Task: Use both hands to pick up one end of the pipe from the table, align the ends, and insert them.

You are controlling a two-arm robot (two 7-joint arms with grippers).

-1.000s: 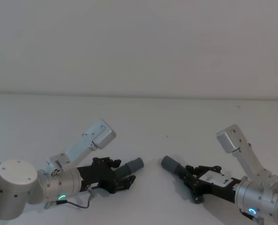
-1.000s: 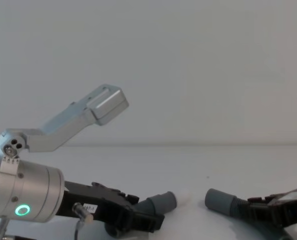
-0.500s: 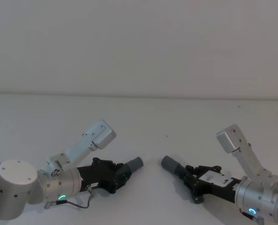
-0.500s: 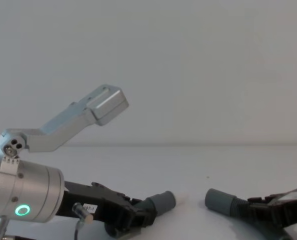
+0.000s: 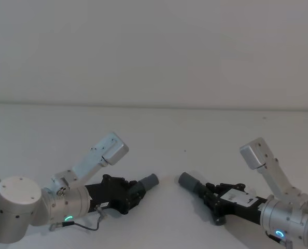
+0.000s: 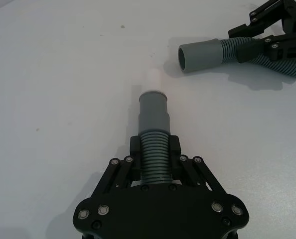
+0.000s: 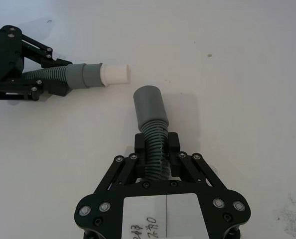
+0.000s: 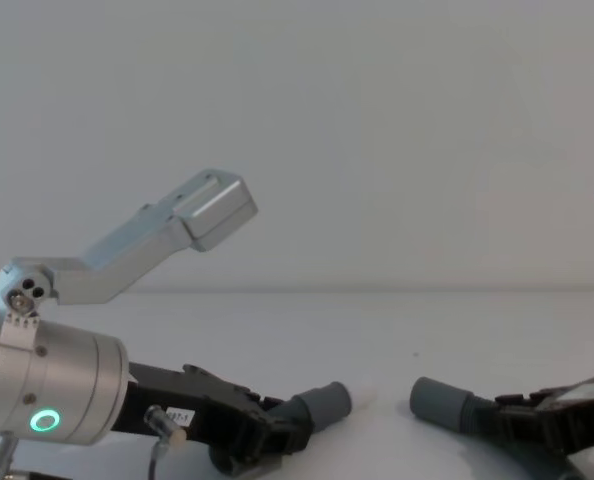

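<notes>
Two dark grey ribbed pipe pieces lie low over the white table (image 5: 159, 135), their ends facing each other across a small gap. My left gripper (image 5: 132, 192) is shut on the ribbed part of the left pipe (image 6: 153, 159), just behind its smooth grey cuff (image 6: 153, 112), which carries a white tip (image 7: 115, 73). My right gripper (image 5: 214, 199) is shut on the ribs of the right pipe (image 7: 155, 149), behind its cuff (image 7: 150, 107). In the chest view the left cuff (image 8: 322, 405) and right cuff (image 8: 439, 404) point at each other at about the same height.
A thin grey cable (image 5: 86, 225) loops beside the left wrist. The silver arm links (image 5: 99, 154) (image 5: 265, 163) rise above both wrists. A pale grey wall (image 5: 154, 52) stands behind the table's far edge.
The left gripper's fingers have closed in onto the left pipe's ribbed part. The right gripper and its pipe have stayed put.
</notes>
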